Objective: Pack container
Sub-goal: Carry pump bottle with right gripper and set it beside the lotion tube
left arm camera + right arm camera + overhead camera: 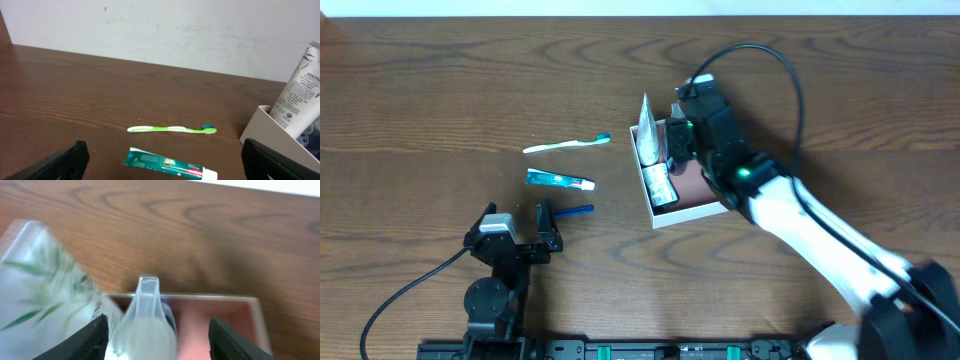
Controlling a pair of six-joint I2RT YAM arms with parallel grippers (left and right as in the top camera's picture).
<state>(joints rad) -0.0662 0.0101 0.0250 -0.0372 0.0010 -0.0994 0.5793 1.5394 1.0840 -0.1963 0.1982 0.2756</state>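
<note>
The container (688, 213) is a white-walled box with a pink inside, right of centre. A tall white Pantene tube (646, 122) leans at its left wall, and another white tube (660, 186) lies inside. My right gripper (678, 140) hangs over the box, open, with a translucent white tube (145, 315) between its fingers (159, 332), not clamped. On the table lie a green toothbrush (567, 145), a teal toothpaste tube (560, 180) and a small blue item (576, 211). My left gripper (515, 213) is open and empty near the front, with the toothpaste (165, 164) ahead of it.
The left wrist view shows the toothbrush (172, 129), the container's white wall (262, 131) and the Pantene tube (300, 92) at the right. A black cable (770, 60) loops above the right arm. A pale wall stands behind the table.
</note>
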